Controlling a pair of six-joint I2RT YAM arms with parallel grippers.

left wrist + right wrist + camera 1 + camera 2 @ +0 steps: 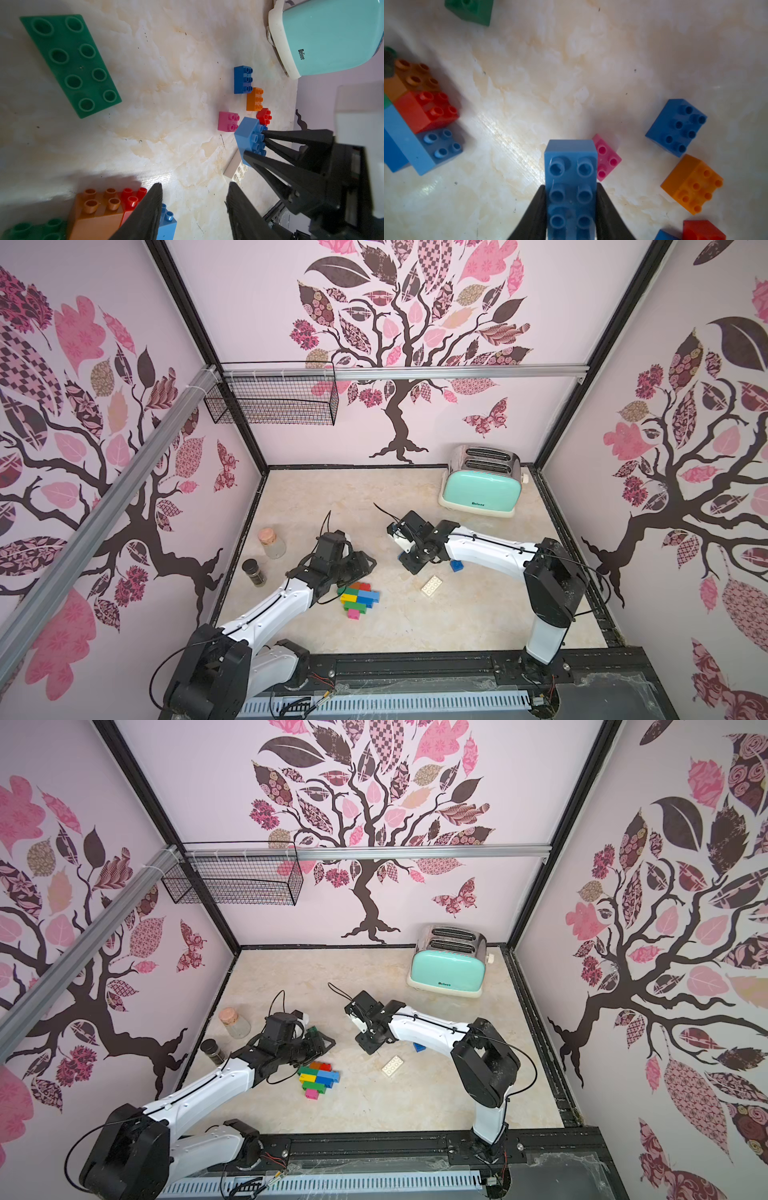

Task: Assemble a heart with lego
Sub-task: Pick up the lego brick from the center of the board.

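Scanning from far left of the brick cluster (359, 597), we see a corked jar (272, 543) & a dark spice bottle (254, 572) standing well apart from it; the left arm (274, 605) backing off fast could tip either. Next, the left gripper (194, 185) hangs at the cluster's far edge, by its orange-and-red end, jaws apart w/ nothing btw them. Risk there: it sits on the delivery path, so an incoming brick or the right arm (486, 551) could clip it, and a dip would shove the cluster, which prob. slides easily on the smooth table (457, 626). A green plate (70, 64) lies beyond the cluster, flat on the table. Right of the cluster & a bit beyond it, the right gripper (571, 185) is clamped on a light-blue oblong brick (571, 158), squeezing its long sides near one end only. It's off the table already. W/ most of the brick sticking out, a press-down could lever it loose or seat it crooked. A pink brick (608, 160) sits on the table below it, not touching. Farther right of the cluster lie a white brick (431, 585), then a dark-blue brick (677, 126), an orange brick (693, 185) & a red brick (704, 229); a low sweep could scatter them.
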